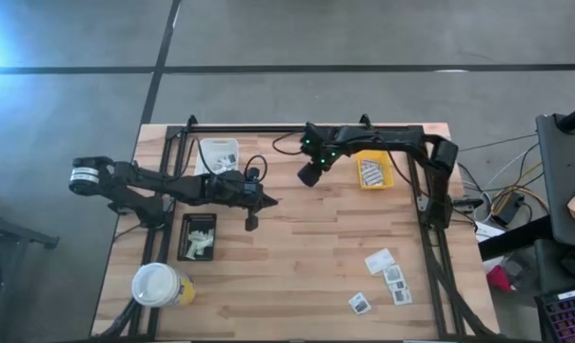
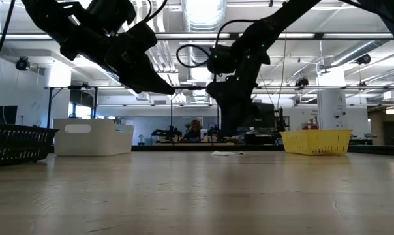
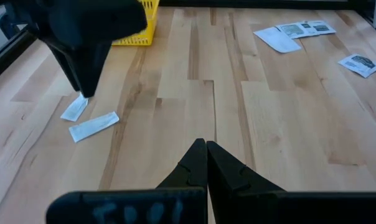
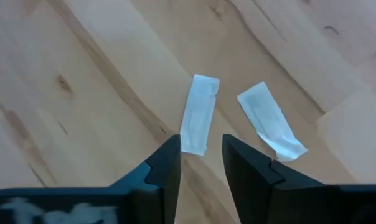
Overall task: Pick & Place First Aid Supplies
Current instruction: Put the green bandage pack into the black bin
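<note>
Two small white strips (image 4: 199, 121) (image 4: 270, 121) lie flat on the wood side by side; the left wrist view shows them as well (image 3: 94, 126). My right gripper (image 4: 200, 154) hangs open just above them, its fingertips on either side of the near end of one strip, apart from it as far as I can see. In the high view it sits near the middle of the table's far edge. My left gripper (image 3: 205, 149) is shut and empty, held above the table (image 1: 268, 202). Flat white packets with grey print (image 1: 394, 276) lie toward the near right corner.
A yellow tray (image 1: 373, 171) with packets in it stands right of my right gripper. A white tray (image 1: 219, 155) is at the far left, a black tray (image 1: 197, 236) holds white pieces, and a white-topped yellow cup (image 1: 159, 284) stands near left. Bare wood lies between.
</note>
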`<action>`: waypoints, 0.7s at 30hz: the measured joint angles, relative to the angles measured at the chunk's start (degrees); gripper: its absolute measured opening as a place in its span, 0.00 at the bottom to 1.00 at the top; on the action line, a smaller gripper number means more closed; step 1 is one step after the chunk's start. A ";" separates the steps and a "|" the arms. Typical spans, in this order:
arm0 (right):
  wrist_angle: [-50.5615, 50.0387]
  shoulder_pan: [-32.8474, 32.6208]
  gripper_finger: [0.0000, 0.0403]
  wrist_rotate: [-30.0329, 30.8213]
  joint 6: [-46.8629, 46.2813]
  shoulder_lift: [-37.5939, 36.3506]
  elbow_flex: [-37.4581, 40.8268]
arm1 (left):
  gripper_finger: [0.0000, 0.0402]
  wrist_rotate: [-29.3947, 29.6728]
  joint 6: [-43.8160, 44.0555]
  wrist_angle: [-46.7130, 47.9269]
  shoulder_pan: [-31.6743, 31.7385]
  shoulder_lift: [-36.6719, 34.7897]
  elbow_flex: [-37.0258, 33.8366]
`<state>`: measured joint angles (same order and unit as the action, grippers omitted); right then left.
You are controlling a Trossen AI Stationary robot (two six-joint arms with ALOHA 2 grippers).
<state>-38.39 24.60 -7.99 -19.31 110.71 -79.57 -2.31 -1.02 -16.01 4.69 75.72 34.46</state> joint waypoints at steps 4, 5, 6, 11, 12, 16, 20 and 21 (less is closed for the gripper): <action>0.26 -0.02 0.26 0.29 0.81 2.34 -0.58 | 0.00 0.00 0.00 0.00 0.00 0.00 0.02; 0.40 -0.01 0.26 0.36 0.94 2.98 -0.81 | 0.00 0.00 0.00 0.00 0.00 0.00 0.02; 0.68 0.00 0.25 0.39 1.10 3.60 -1.07 | 0.00 0.00 0.00 0.02 0.00 0.00 0.02; 1.96 0.00 0.24 0.74 1.61 6.09 -3.05 | 0.00 0.00 0.00 0.02 0.00 0.00 0.02; 1.98 -0.02 0.24 0.93 1.70 6.36 -3.35 | 0.00 0.00 -0.02 0.03 0.00 0.00 0.02; 3.23 0.07 0.26 2.47 1.72 6.56 -3.98 | 0.00 0.00 -0.02 0.03 0.00 0.00 0.02; 3.91 0.11 0.28 4.78 1.72 6.56 -3.96 | 0.00 0.00 -0.02 0.02 0.00 0.00 0.02; 4.31 0.11 0.28 5.01 1.72 6.56 -3.96 | 0.00 0.00 -0.02 0.04 0.00 0.00 0.02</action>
<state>-34.08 24.71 -2.98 -17.58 117.27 -83.53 -2.31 -1.04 -15.97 4.69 75.72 34.48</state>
